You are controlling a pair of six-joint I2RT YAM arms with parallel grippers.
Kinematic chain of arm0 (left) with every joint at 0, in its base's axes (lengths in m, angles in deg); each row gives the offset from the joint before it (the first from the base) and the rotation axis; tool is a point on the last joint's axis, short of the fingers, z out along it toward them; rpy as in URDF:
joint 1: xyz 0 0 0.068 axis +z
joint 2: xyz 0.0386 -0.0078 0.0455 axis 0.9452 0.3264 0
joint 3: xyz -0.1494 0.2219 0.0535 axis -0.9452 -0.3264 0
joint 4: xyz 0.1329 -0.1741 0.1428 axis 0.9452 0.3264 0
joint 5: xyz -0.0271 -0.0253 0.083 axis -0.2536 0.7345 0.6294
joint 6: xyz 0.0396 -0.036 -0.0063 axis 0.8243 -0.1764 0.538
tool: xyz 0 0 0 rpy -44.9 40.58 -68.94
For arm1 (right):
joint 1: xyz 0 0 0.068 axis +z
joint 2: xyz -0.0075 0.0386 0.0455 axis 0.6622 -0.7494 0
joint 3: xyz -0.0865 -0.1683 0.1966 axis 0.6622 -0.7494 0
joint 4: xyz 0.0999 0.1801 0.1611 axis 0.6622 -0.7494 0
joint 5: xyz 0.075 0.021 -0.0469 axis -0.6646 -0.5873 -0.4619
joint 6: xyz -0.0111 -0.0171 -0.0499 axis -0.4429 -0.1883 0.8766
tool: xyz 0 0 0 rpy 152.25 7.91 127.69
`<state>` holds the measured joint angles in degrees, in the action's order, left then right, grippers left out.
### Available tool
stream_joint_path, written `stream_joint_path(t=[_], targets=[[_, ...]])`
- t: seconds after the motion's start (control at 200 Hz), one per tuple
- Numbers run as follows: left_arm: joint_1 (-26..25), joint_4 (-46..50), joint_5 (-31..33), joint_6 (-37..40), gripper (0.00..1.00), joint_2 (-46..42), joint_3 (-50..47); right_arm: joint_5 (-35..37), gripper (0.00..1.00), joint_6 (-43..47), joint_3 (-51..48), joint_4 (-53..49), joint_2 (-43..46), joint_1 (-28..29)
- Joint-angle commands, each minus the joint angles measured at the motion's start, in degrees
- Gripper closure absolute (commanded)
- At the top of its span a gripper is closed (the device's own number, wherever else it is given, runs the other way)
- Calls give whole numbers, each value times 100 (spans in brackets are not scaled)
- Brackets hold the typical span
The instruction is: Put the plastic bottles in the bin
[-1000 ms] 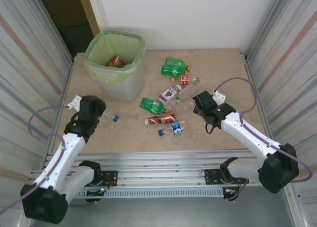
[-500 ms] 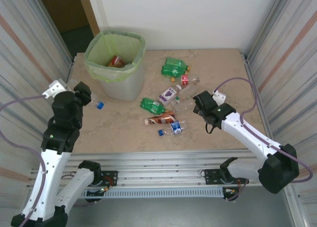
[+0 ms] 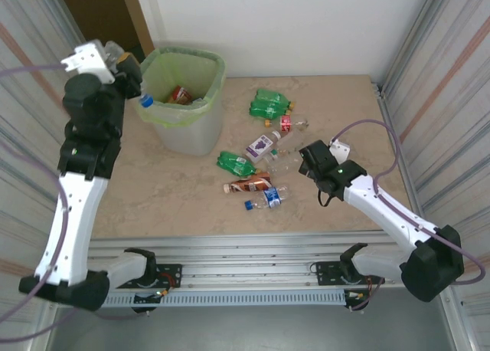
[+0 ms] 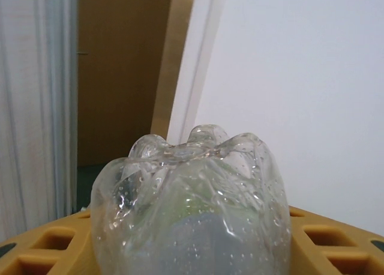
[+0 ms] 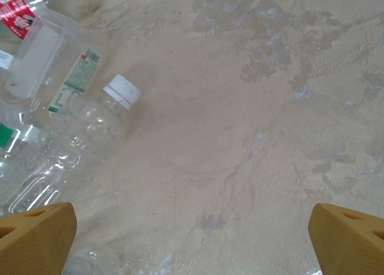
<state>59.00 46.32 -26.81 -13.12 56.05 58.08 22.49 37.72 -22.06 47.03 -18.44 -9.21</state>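
My left gripper is shut on a clear plastic bottle with a blue cap, held high at the left rim of the bin. The bottle's cap points down over the rim. The bottle's lumpy base sits between my yellow fingers in the left wrist view. A red-labelled bottle lies inside the bin. Several bottles lie mid-table: green ones, a purple-labelled one, a brown-labelled one. My right gripper hangs open just right of them, with bare table between its fingers.
A clear bottle with a white cap lies left of my right fingers. A blue-labelled bottle lies nearest the front edge. Ribbed metal walls flank the table on both sides, and a dark doorway opens behind the bin.
My left arm has lifted the blue-capped bottle off the table and carried it up and back to the bin's left rim. The right arm has stayed put.
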Motion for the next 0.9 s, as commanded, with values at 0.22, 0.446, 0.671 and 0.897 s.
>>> stream_joint_path(t=[0.22,0.446,0.671,0.897], targets=[[109,-211,-739,1711,71,1999,2086,185,2,-320,112,-398,396,62],[149,-38,-756,2542,72,3125,2890,220,2,-387,222,-534,425,78],[166,249,-586,3206,71,3669,3001,249,2,-474,251,-581,391,97],[210,688,-559,3510,64,3838,2803,207,2,-493,259,-518,243,123]])
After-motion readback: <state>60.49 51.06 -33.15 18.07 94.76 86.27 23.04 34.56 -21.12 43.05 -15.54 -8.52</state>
